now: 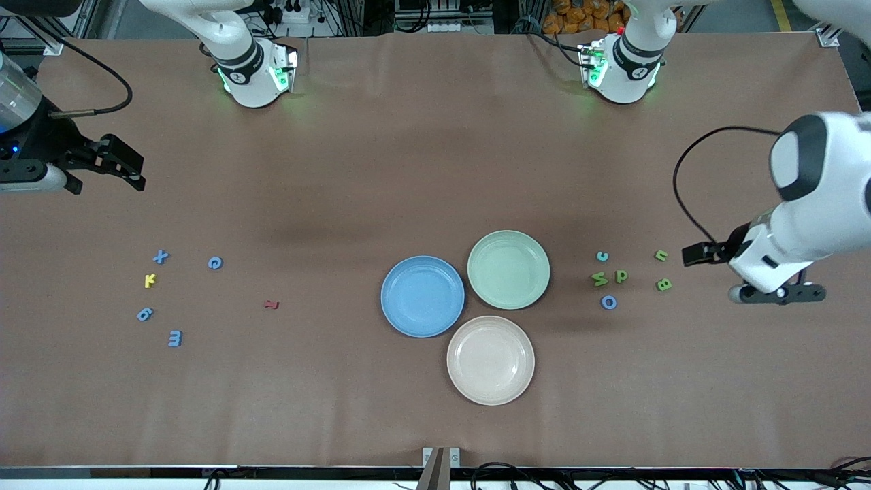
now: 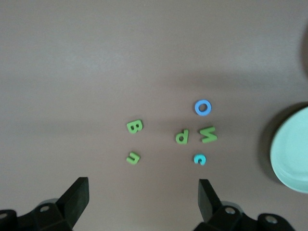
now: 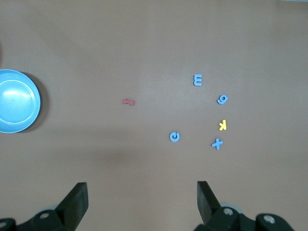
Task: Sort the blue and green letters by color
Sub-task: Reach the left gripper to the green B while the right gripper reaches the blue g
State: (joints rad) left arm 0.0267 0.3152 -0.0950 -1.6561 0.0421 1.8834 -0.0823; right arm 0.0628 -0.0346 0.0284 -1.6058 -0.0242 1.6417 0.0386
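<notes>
The beige plate [image 1: 490, 361], the blue plate [image 1: 422, 296] and the green plate [image 1: 508, 269] held nothing, so sorting was not begun (blue letters [image 1: 175, 338] and green letters [image 1: 621, 276] lay on the table), while the left gripper [image 1: 776, 294] and right gripper [image 1: 112, 173] hung spread, empty.

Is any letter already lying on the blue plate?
No, the blue plate is bare in the front view; the blue and green letters lie on the table.

Even overhead light, soft shadows beside the plates [image 1: 507, 269]; left wrist view was slightly soft, no glare.
</notes>
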